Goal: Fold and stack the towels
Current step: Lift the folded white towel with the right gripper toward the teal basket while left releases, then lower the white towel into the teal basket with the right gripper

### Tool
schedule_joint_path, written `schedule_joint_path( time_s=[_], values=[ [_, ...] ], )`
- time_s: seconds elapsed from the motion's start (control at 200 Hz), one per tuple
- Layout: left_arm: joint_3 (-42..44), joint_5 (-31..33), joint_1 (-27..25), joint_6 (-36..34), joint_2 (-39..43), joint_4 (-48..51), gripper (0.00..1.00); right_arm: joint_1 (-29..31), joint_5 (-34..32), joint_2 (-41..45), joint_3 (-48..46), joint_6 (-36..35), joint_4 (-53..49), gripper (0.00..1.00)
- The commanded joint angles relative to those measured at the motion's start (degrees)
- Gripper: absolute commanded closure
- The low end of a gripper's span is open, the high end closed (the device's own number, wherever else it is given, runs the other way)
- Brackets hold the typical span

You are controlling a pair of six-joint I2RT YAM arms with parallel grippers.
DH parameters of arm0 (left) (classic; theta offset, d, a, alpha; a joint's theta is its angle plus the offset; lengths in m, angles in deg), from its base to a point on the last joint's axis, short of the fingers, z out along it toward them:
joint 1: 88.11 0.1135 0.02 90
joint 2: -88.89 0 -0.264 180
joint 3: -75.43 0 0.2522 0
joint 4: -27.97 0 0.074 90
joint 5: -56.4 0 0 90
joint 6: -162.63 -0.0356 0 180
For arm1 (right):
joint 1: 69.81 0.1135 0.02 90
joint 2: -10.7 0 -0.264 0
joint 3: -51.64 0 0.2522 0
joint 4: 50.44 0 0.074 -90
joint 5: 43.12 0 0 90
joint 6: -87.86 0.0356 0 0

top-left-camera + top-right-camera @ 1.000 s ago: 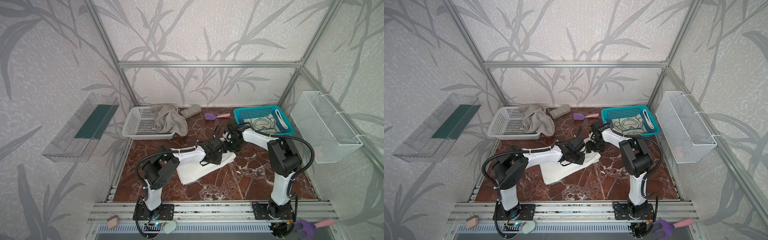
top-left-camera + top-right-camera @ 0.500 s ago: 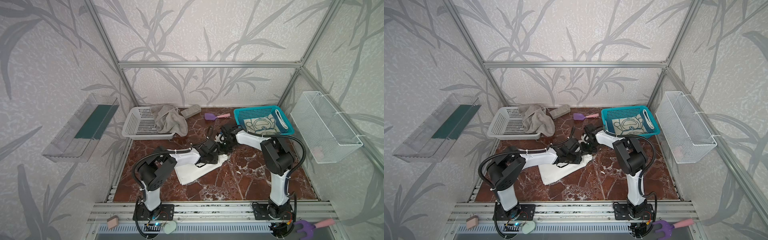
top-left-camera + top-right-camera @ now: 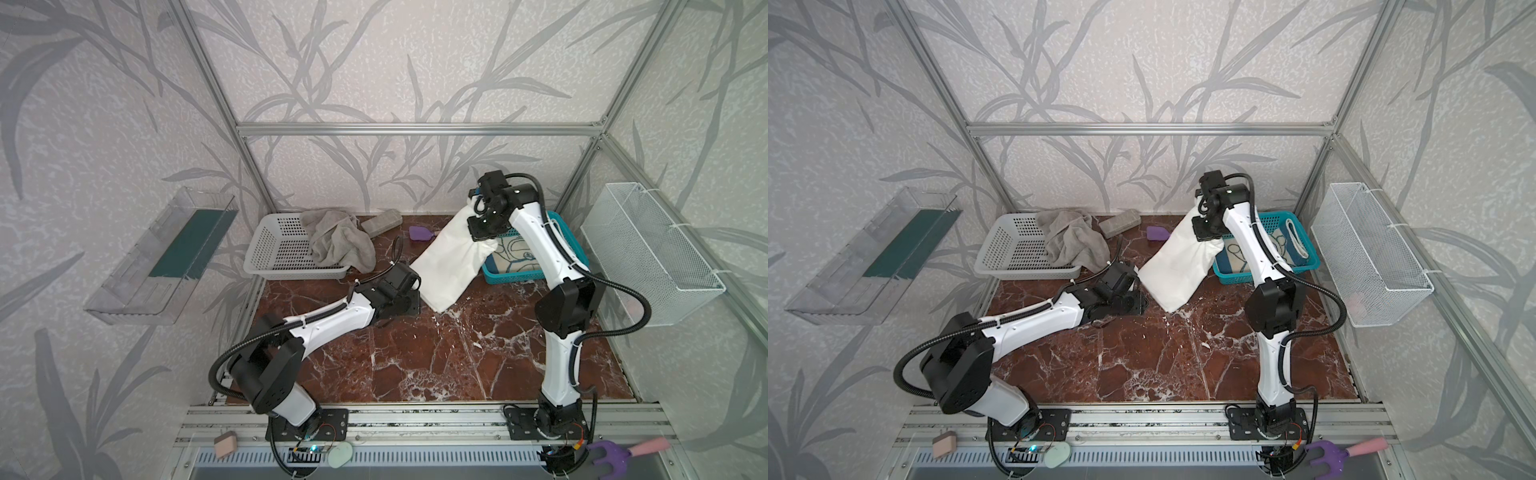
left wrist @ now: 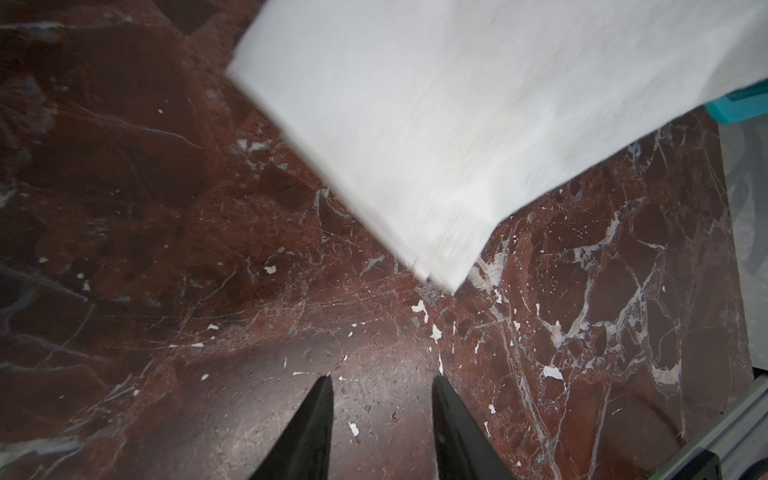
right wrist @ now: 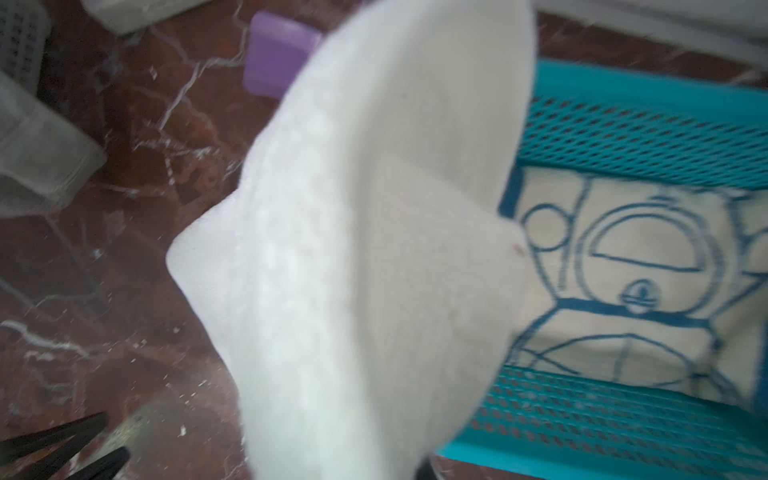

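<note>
Pinching white towel [image 3: 449,262] aloft, right fingers [image 3: 478,235]; left fingers [image 4: 316,428] spread low over table [image 4: 166,208]

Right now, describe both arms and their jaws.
The left arm and right arm match: white links, black joints, and black ribbed cables looped alongside, fastened with white ties. The jaws are black, slim and tapered.
</note>
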Motion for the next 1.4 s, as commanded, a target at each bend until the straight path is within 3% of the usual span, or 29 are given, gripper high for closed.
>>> schedule_joint_path(
  time_s=[0.0,0.135,0.25,0.625,0.745,1.005,1.165,1.394],
  values=[
    [3.2,3.0,0.3,-0.7,1.5,0.8,0.58,-6.0,-5.8,-5.2,2.0,-4.4,-11.7,1.0],
    [3.8,0.6,0.6,-0.2,1.1,1.3,0.58,-9.6,-7.1,-9.1,-10.2,-3.1,-6.6,1.0],
    [4.6,-1.0,0.7,0.9,0.7,1.5,0.58,-7.9,1.2,-5.6,-23.7,-1.7,2.2,1.0],
    [4.3,-3.7,0.8,1.2,4.2,2.2,0.58,7.3,6.5,14.8,-49.9,6.5,10.6,1.0],
    [5.1,-3.5,0.7,1.0,6.8,2.7,0.58,8.8,5.7,19.5,-49.8,7.9,10.0,1.0],
    [7.1,-2.5,0.7,1.9,9.7,3.9,0.58,6.9,-1.8,21.6,-38.1,4.6,2.3,1.0],
    [10.6,-2.6,0.6,5.2,12.0,1.4,0.58,4.6,-3.4,22.8,-35.8,3.5,2.6,1.0],
    [11.8,-1.7,0.5,4.3,14.1,3.1,0.62,3.5,-7.3,26.9,-33.6,3.2,0.7,1.0]
  ],
)
